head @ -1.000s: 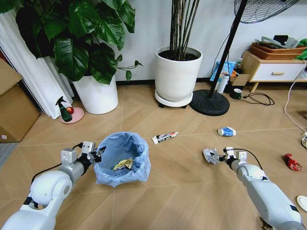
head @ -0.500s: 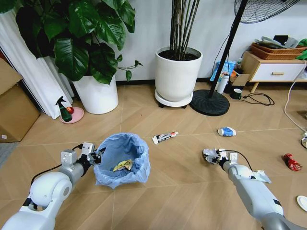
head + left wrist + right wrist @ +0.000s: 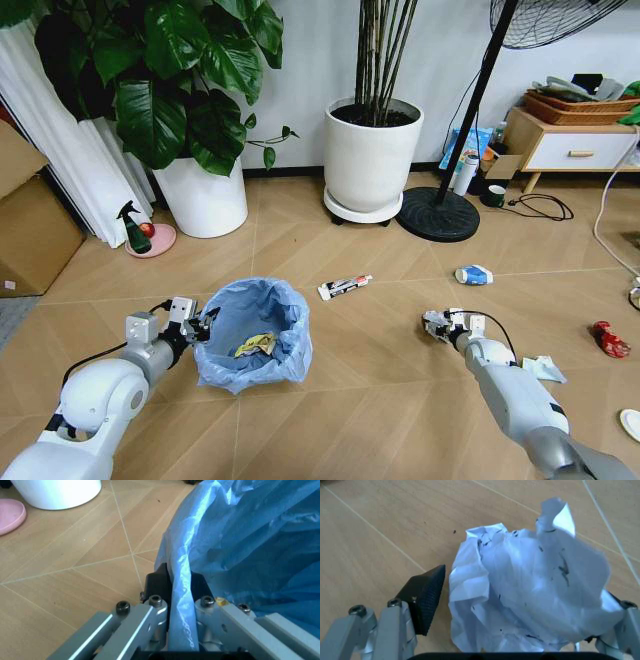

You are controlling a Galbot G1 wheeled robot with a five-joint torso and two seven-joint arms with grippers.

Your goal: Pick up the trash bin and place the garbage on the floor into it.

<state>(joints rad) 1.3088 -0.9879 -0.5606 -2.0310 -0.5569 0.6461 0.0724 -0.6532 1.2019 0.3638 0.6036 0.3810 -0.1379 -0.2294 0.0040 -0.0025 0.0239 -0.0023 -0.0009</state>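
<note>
Right wrist view | paper wad (image 3: pixel 530 588) is between open right gripper (image 3: pixel 520 622) fingers, light, crushable | bin (image 3: pixel 252 335) rim is clamped by left gripper (image 3: pixel 172 607); liner thin, slippery

The trash bin's (image 3: pixel 252 335) dark body hides under its blue liner (the yellow scrap (image 3: pixel 257 344) inside is unidentifiable).
</note>
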